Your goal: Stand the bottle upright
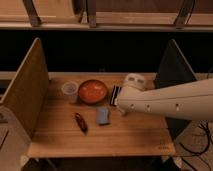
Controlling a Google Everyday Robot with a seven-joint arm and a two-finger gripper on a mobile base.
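Just the one camera view here, looking down at a light wooden table (130,140) with tall upright side panels (25,85) on the left and right. Along the back from the left there's a translucent plastic cup (70,91) and a round orange-red bowl (93,91) just beside it. Next comes a black ribbed rectangular block (116,95), right at the tip of the robot's big white arm (170,102), which reaches in from the right. Nearer the front edge there's a small flat blue pad (103,115) and a dark red elongated thing (81,122), maybe a pepper, can't say.

The gripper (122,110) is tucked under the end of that arm, well above the table between the block and the blue pad. The arm covers most of it, so I can't tell whether it's open, closed or has hold of anything.

As for the small slim whitish-cream plastic bottle, I honestly can't pick it out. My guess is it's hidden behind the arm's end, near the block, where the gripper is.

No bottle is standing on any part of the table that shows, so I'd call the task not done. Looks like the approach or grasp stage to me, with tipping it upright and setting it down left to go.
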